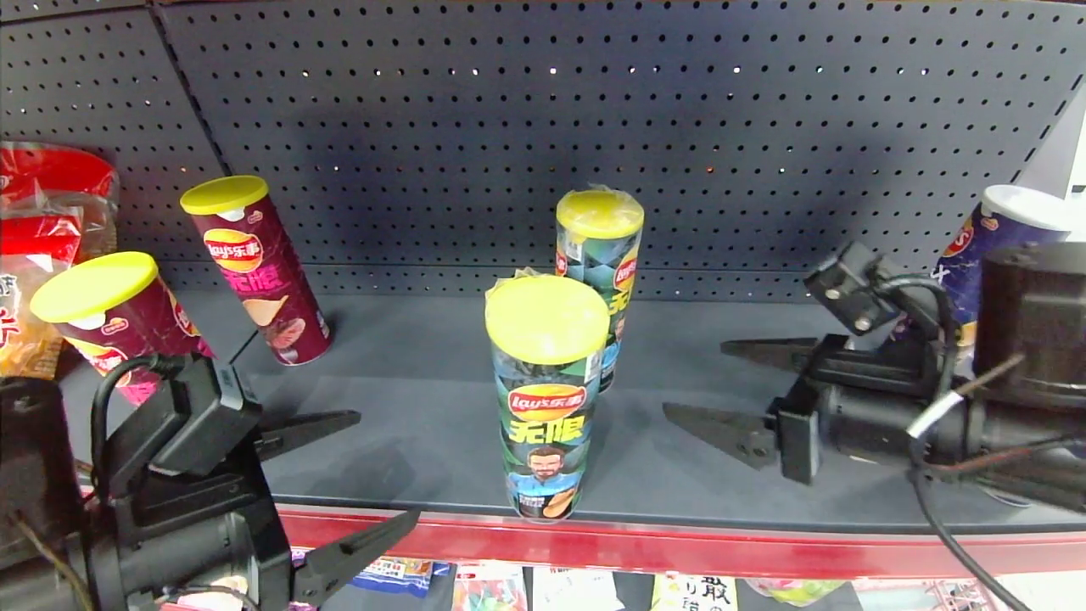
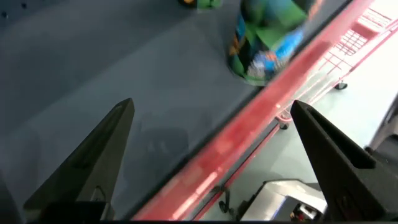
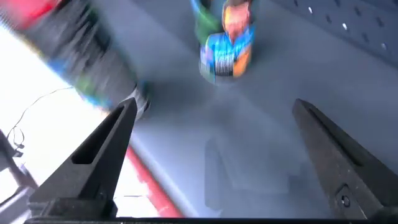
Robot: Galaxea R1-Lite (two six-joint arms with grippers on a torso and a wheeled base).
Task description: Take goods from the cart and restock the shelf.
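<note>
Standing on the shelf (image 1: pixel 407 424), right at its red front edge (image 1: pixel 679 547), is a green chip can (image 1: pixel 545 416) with a yellow lid. A second green can (image 1: pixel 601 280) stands just behind it, near the back wall (image 1: pixel 509 110) full of little holes. The left gripper (image 1: pixel 386 465) is by the front edge, to the left of the front can. Its fingers are spread wide with nothing in them. The right gripper (image 1: pixel 696 377) is over the shelf on the other side of that can, also wide and holding nothing. On the left are a dark red can (image 1: pixel 254 267) and a nearer dark red can (image 1: pixel 119 318), beside red snack bags (image 1: pixel 42 221). A blue can (image 1: pixel 993 246) with a white lid stands far right.
</note>
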